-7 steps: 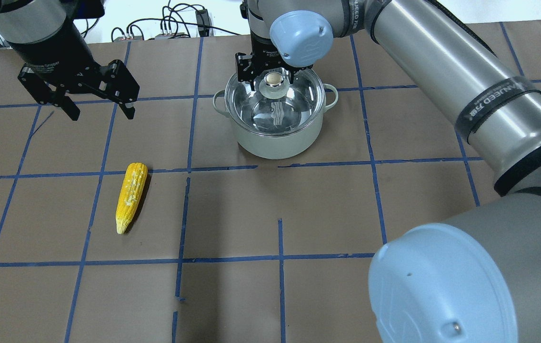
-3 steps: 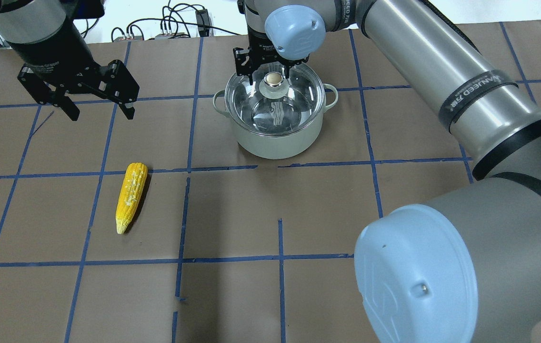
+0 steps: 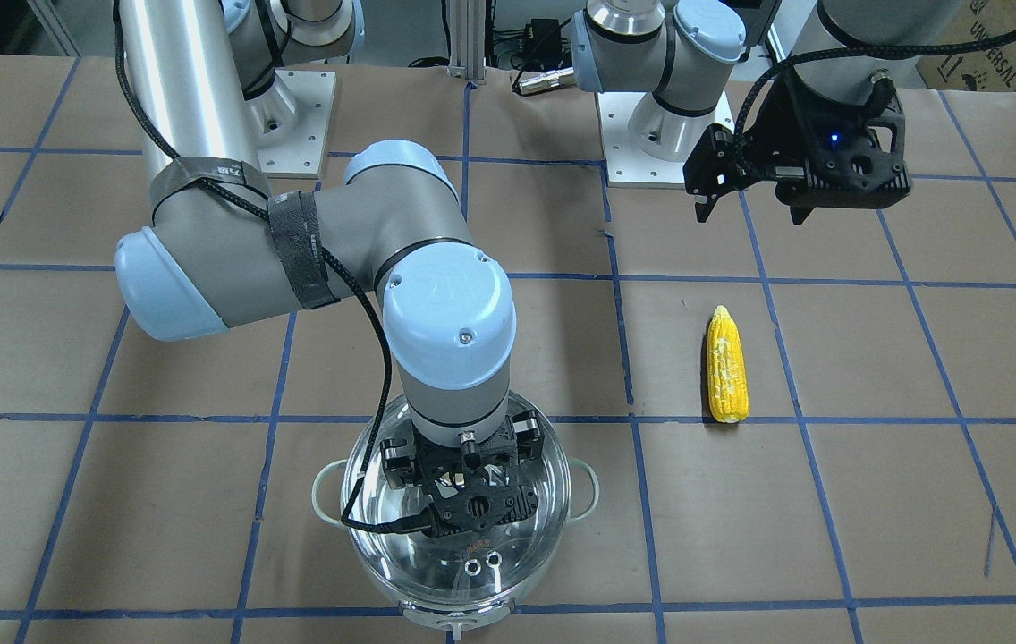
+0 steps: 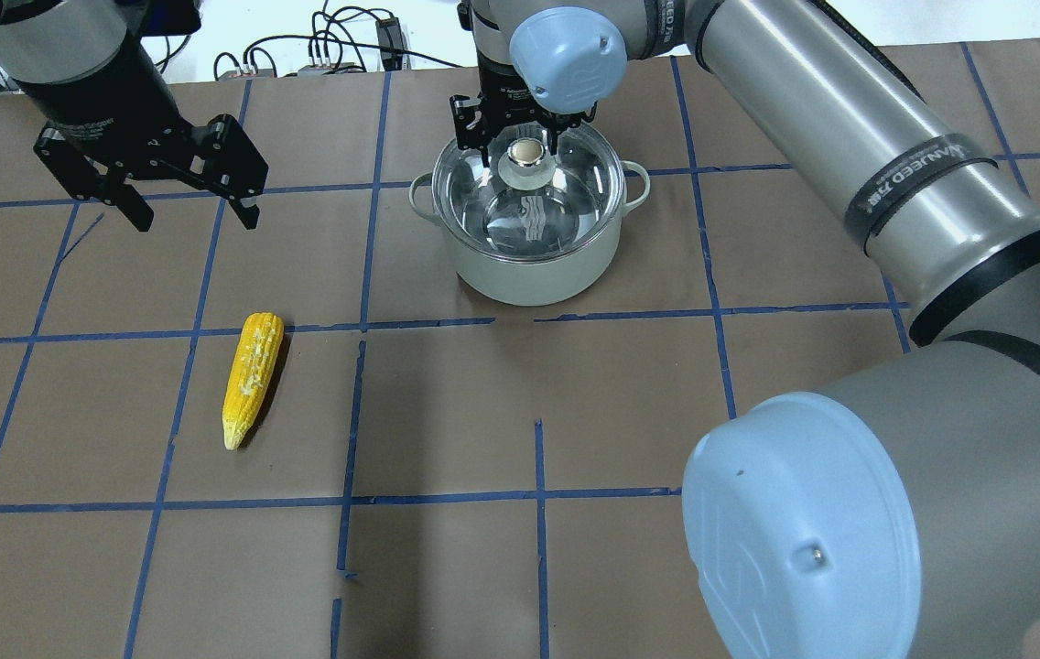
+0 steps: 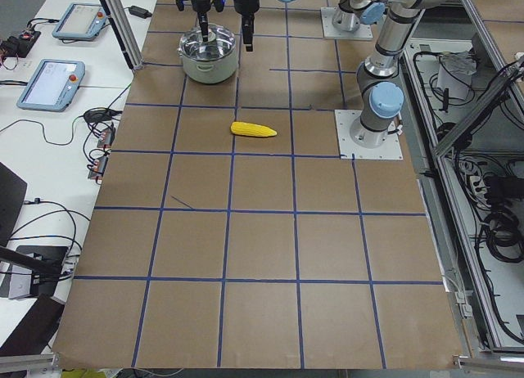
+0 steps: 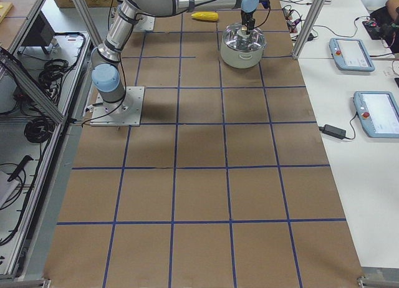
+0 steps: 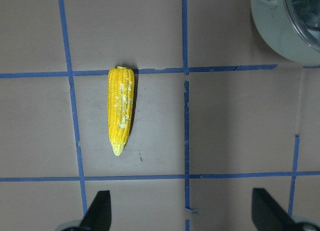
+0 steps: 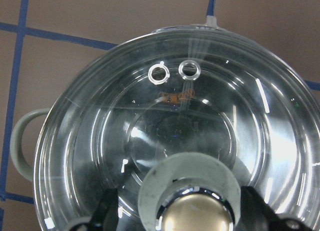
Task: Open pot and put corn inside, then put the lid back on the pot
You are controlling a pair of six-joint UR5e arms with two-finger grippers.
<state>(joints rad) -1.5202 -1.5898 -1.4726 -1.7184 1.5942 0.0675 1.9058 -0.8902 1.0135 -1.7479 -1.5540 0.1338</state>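
Observation:
The pot (image 4: 534, 275) stands at the table's far middle, with a pale outer wall, a shiny inside and two loop handles. The clear glass lid (image 4: 566, 197) sits on it, also in the right wrist view (image 8: 100, 131). My right gripper (image 4: 525, 154) is open, with a finger on each side of the lid's shiny knob (image 8: 197, 213); no contact shows. The yellow corn (image 4: 252, 377) lies on the table to the left, tip towards the robot, and also shows in the left wrist view (image 7: 121, 108). My left gripper (image 4: 195, 220) is open and empty, hovering beyond the corn.
Brown paper with a blue tape grid covers the table (image 4: 447, 412). Cables (image 4: 337, 46) lie past the far edge. The right arm's big elbow (image 4: 804, 531) fills the near right of the overhead view. Tablets (image 5: 51, 82) sit on a side bench.
The right arm's elbow has swung left and its wrist has shifted slightly over the lid. The lid stays on the pot. The left arm and the corn have not moved.

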